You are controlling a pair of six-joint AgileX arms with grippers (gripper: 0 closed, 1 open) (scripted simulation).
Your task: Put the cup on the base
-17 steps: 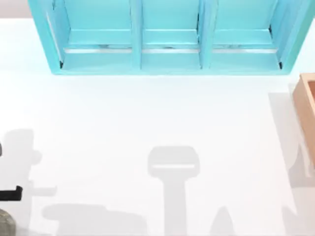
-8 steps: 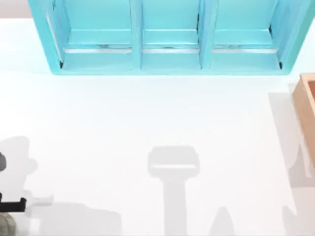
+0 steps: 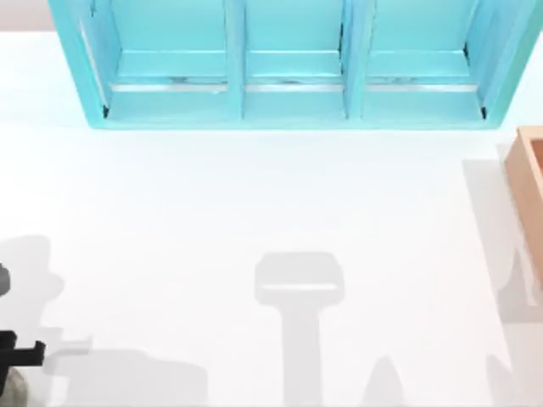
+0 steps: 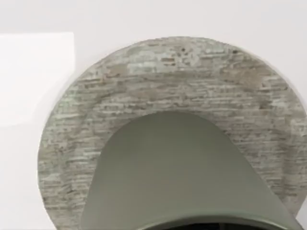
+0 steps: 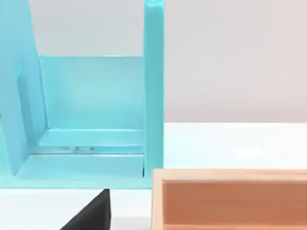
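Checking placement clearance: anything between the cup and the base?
Left wrist view: nothing lies between them. The cup overlaps the base directly, and only the base's speckled surface shows around it.

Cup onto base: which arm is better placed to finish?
Left. Its wrist view has the cup right over the base; its pincer is at the table's near-left corner.

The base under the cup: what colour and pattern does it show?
Dull grey-green, speckled like stone: the base, clearest in the left wrist view.
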